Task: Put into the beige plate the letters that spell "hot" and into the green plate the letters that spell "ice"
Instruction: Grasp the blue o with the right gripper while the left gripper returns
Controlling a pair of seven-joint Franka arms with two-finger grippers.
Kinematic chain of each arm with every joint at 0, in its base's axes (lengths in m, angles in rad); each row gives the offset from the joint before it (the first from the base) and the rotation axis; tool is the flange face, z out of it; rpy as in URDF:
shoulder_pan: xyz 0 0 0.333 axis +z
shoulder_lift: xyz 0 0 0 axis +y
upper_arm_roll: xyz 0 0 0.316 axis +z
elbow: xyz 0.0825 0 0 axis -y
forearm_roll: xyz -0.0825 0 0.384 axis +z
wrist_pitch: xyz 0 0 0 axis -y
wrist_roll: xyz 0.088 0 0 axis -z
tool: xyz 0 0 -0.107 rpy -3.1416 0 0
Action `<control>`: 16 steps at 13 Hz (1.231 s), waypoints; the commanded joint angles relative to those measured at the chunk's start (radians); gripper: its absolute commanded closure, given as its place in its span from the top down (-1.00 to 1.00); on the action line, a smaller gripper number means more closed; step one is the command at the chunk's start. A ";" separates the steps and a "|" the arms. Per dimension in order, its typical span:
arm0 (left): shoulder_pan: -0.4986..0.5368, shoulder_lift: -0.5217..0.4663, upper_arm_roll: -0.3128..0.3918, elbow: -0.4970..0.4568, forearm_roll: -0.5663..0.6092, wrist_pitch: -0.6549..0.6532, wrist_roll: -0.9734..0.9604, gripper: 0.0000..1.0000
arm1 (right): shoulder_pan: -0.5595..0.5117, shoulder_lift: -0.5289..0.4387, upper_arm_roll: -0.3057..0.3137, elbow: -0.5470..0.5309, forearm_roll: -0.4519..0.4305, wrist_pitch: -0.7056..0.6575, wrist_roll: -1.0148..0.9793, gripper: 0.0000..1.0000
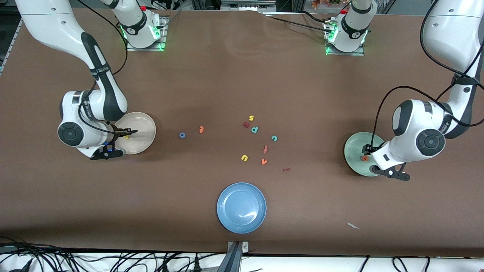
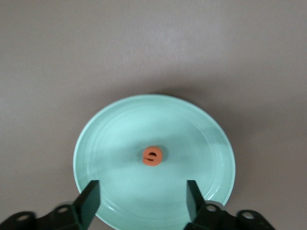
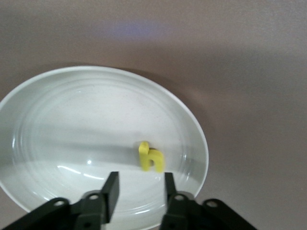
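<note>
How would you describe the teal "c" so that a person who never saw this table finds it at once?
Start at the blue plate at the table edge nearest the front camera, then look farther from that camera to the scattered foam letters. The teal "c" lies at the cluster's edge toward the left arm's end. The only other teal letter, the "p", has a stem; the "c" is an open curl.

From across the table, the left arm's wrist covers part of the green plate [image 1: 355,151], and the right arm's wrist hides the edge of the beige plate [image 1: 141,124] toward that arm's end of the table. In both wrist views the finger mounts run off the picture's edge. The scattered letters [image 1: 261,145] at mid-table are mostly too small to read, the dark red bit [image 1: 286,169] especially.
</note>
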 commanded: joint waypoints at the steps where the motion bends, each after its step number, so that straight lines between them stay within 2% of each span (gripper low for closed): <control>1: -0.034 0.000 -0.016 0.053 -0.052 -0.035 -0.085 1.00 | 0.001 -0.018 0.016 0.008 0.015 -0.020 -0.002 0.97; 3: -0.074 0.009 -0.016 0.059 -0.066 -0.034 -0.177 1.00 | 0.005 -0.035 0.044 0.010 0.018 -0.023 0.036 0.95; 5: -0.142 0.037 -0.016 0.078 -0.073 -0.032 -0.321 1.00 | 0.005 -0.049 0.107 0.010 0.017 -0.023 0.146 0.95; 7: -0.205 0.084 -0.016 0.134 -0.074 -0.032 -0.462 1.00 | 0.008 -0.040 0.179 0.010 0.018 0.011 0.278 0.90; 9: -0.258 0.126 -0.016 0.156 -0.073 -0.032 -0.577 1.00 | 0.012 -0.040 0.219 0.010 0.017 0.036 0.385 0.90; 13: -0.327 0.133 -0.022 0.164 -0.086 -0.025 -0.730 0.99 | 0.040 0.017 0.252 0.010 0.018 0.120 0.513 0.84; 16: -0.383 0.126 -0.032 0.148 -0.131 -0.017 -0.830 0.96 | 0.098 0.057 0.250 0.010 0.017 0.221 0.553 0.84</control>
